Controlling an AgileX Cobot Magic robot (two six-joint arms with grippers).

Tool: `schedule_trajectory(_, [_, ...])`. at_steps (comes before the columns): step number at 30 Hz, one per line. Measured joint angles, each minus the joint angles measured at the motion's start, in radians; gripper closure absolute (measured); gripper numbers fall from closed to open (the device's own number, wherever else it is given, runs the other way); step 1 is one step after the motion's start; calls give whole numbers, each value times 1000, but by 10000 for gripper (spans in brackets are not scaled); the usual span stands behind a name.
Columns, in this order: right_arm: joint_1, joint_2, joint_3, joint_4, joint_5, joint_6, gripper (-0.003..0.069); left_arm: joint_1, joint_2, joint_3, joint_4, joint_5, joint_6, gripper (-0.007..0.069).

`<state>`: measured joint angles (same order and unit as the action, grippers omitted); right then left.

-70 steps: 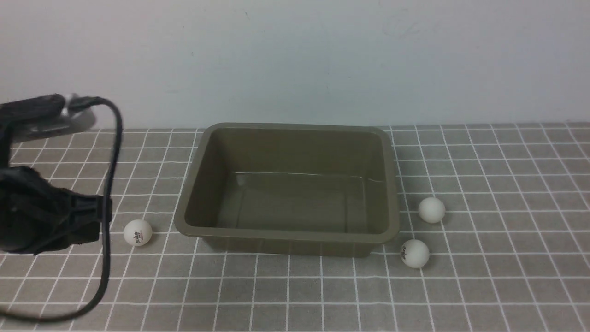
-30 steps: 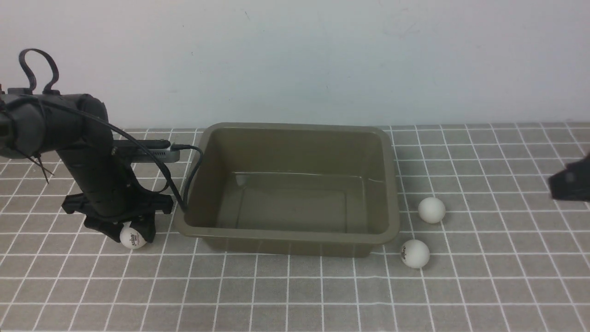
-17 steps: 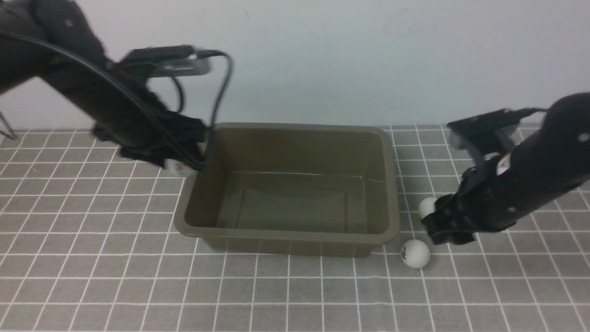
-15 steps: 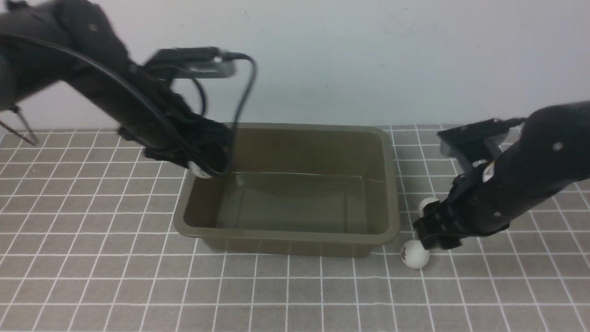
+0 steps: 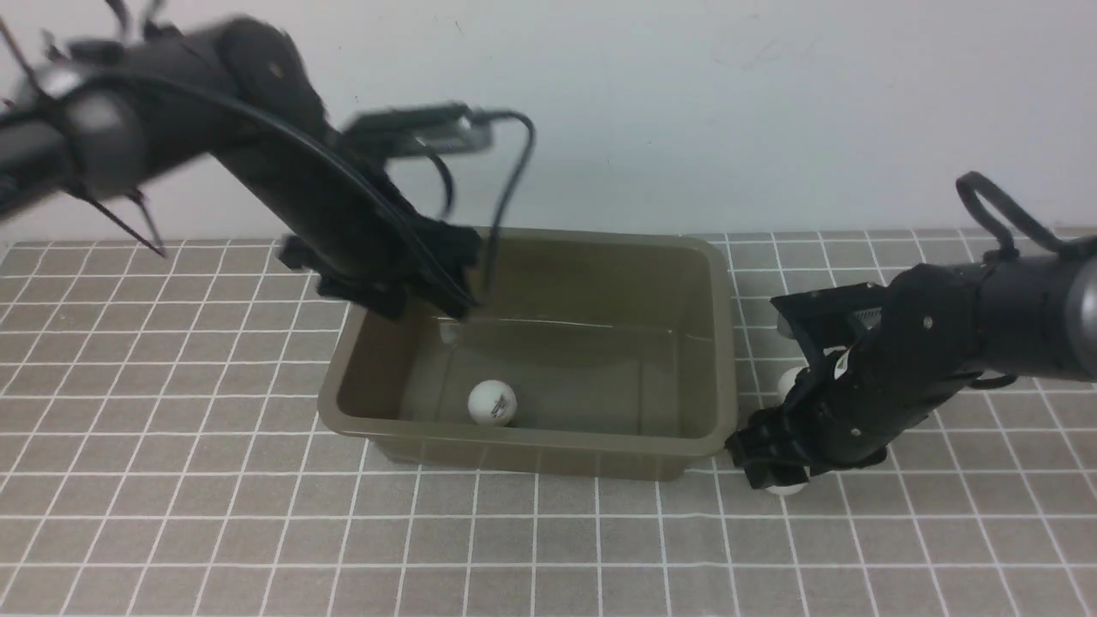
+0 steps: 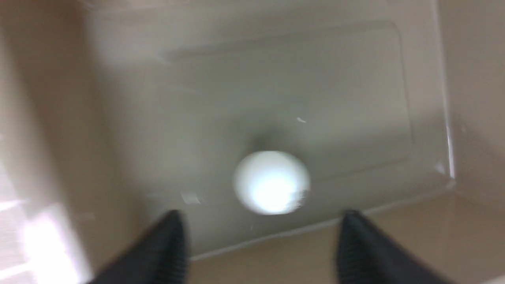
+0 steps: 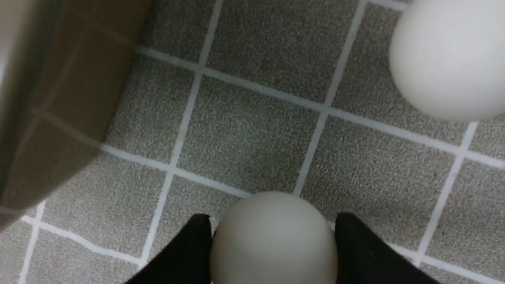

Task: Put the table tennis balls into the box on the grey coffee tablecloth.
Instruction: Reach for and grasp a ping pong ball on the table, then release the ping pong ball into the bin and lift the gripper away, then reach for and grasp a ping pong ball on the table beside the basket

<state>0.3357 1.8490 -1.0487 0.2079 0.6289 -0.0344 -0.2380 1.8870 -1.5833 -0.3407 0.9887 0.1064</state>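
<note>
right gripper (image 7: 272,220): fingers pinch small matte white ball (image 7: 272,244); lift straight, clear rim of olive-brown plastic tub (image 5: 531,444) | left gripper (image 6: 261,216): fingers apart

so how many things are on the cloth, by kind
white balls: 3
brown box: 1
total: 4

The left ball (image 5: 492,403), earlier on the cloth (image 5: 171,514), now lies in the box (image 5: 531,447), under the left gripper's (image 6: 262,221) spread jaws. The right gripper (image 7: 272,221) has arrived, straddling the near right ball (image 7: 274,244).
</note>
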Motion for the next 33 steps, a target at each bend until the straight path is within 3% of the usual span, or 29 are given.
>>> schedule_trajectory(1, [-14,-18,-16,0,55,3,295,63,-41,-40,57,39,0,459])
schedule_trajectory(5, [-36,-108,-77,10,159,34,295,184,-73,-53,111,52,-1,604])
schedule_trajectory(10, [7,-184,-251,35,219,23,295,299,-15,-53,95,51,14,629])
schedule_trajectory(16, [82,-40,-460,45,287,0,291,271,120,-53,-15,49,92,629])
schedule_trajectory(19, [98,61,-567,47,363,0,232,224,175,-53,-72,56,145,629])
schedule_trajectory(21, [99,112,-637,41,439,0,155,184,188,-52,-76,58,174,629])
schedule_trajectory(26, [99,118,-737,-86,540,20,83,141,188,-52,-94,53,180,629])
schedule_trajectory(33, [69,57,-750,-245,607,63,121,140,188,-52,23,47,175,613])
